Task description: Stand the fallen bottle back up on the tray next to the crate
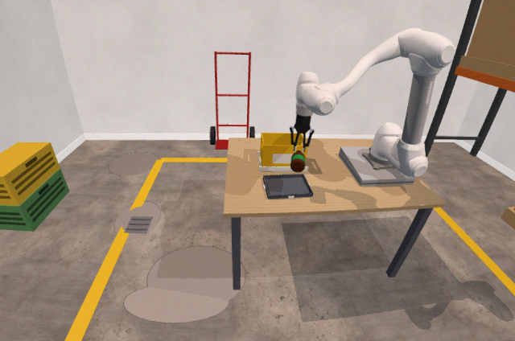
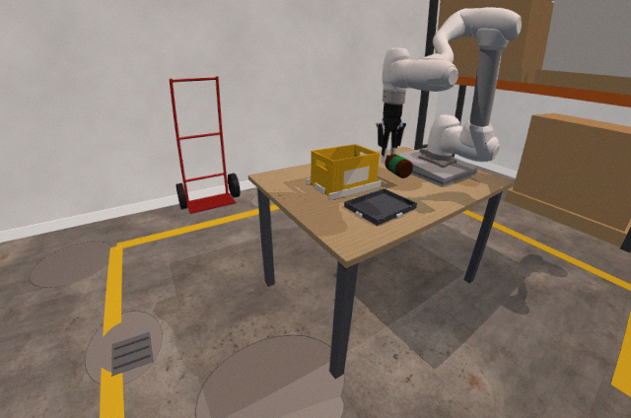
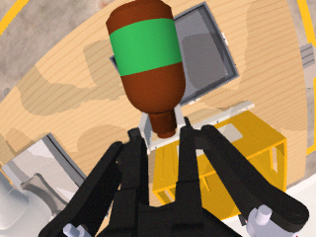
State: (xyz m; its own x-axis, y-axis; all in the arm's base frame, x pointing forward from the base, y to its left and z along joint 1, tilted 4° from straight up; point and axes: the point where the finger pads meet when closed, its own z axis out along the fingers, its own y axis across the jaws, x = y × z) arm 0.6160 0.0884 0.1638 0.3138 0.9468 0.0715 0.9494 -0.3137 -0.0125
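Observation:
The brown bottle with a green band is in the air, tilted well over. Its base points toward the table's front and a little down. My gripper points down and is shut on the bottle's neck. The dark grey tray lies on the table in front of the crate, with nothing on it. The bottle is above and behind the tray in the top view. The yellow crate stands just beside the bottle.
White strips lie along the crate's foot. The arm's grey base plate is on the table to the right. A red hand truck stands behind the table.

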